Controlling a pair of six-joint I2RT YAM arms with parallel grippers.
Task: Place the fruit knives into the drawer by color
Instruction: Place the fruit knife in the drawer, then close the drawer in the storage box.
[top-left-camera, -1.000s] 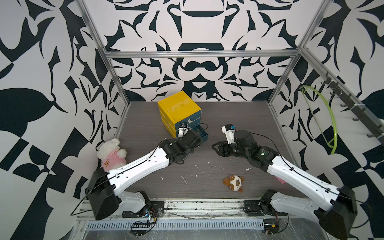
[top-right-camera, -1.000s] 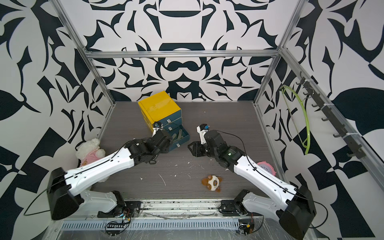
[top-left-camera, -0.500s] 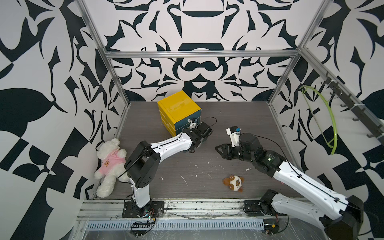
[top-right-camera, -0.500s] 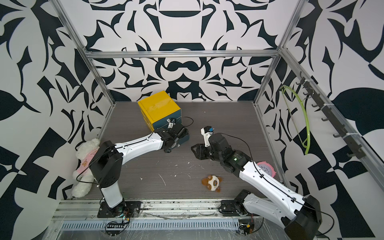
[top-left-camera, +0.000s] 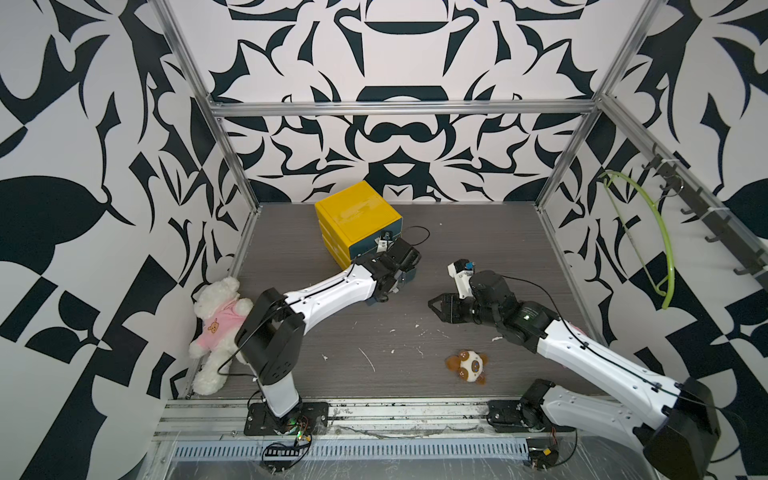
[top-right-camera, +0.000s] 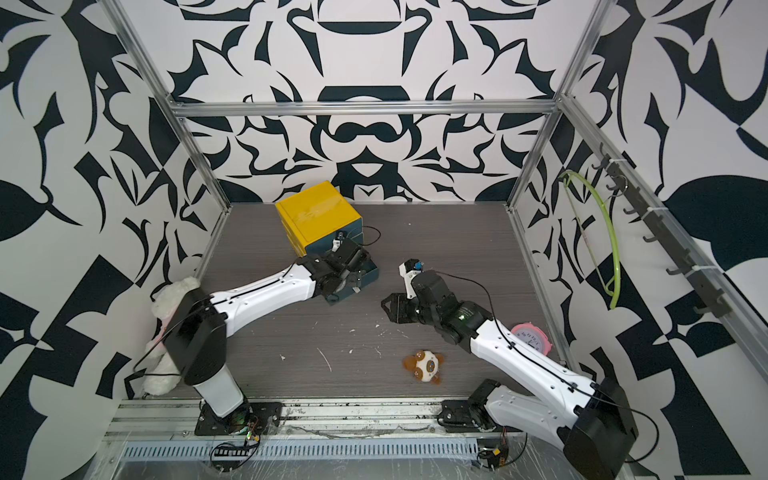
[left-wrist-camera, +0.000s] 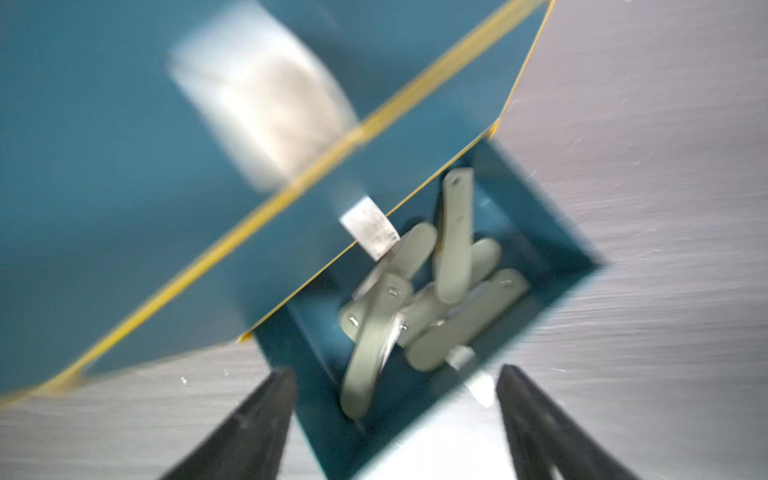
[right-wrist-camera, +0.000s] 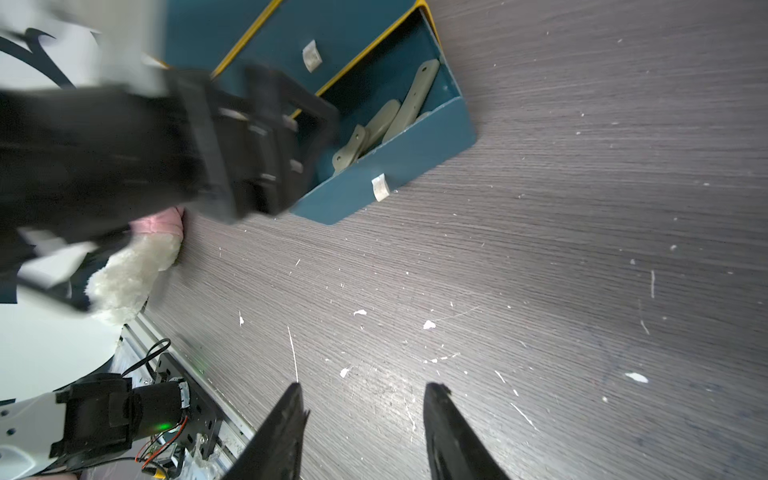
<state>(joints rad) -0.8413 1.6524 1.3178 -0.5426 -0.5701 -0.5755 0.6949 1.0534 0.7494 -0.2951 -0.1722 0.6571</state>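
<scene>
Left pincer (left-wrist-camera: 395, 370) is over the pulled-out bottom drawer (right-wrist-camera: 415, 158) of the yellow drawer cabinet (top-left-camera: 357, 216). Its jaws are spread wide with nothing between them. Directly under and just ahead of it is a loose, crossed heap of olive green fruit knives (left-wrist-camera: 415, 307) inside that drawer. One knife (right-wrist-camera: 419, 89) leans on the drawer's side wall with its end up near the rim.

The two drawers above are shut, so their contents are hidden. The middle one's pull tab (left-wrist-camera: 370, 226) sits just ahead of the left pincer. No teal or peach knives show in any view.

Right pincer (right-wrist-camera: 365, 386) hovers over bare counter (top-left-camera: 478, 232), well apart from the cabinet. Its jaws are partly open and empty. The open drawer is ahead of it, with the left arm between.

Off-task:
- Brown-and-white plush (top-left-camera: 465, 365) is behind the right pincer, toward its base.
- White teddy bear (top-left-camera: 216, 328) is by the left arm's base.
- Pink clock (top-right-camera: 532, 338) is beside the right forearm.

Step, as a judgement: the olive batch looks finished and the drop is done. No loose knives are seen on the counter, so sorting looks near its end.

The next move is probably shutting the bottom drawer. That means lifting the left pincer clear of the heap, setting it against the front panel near the pull tab (right-wrist-camera: 380, 187), and pushing squarely toward the cabinet. The leaning knife could catch under the middle drawer, so it may need nudging flat first.
</scene>
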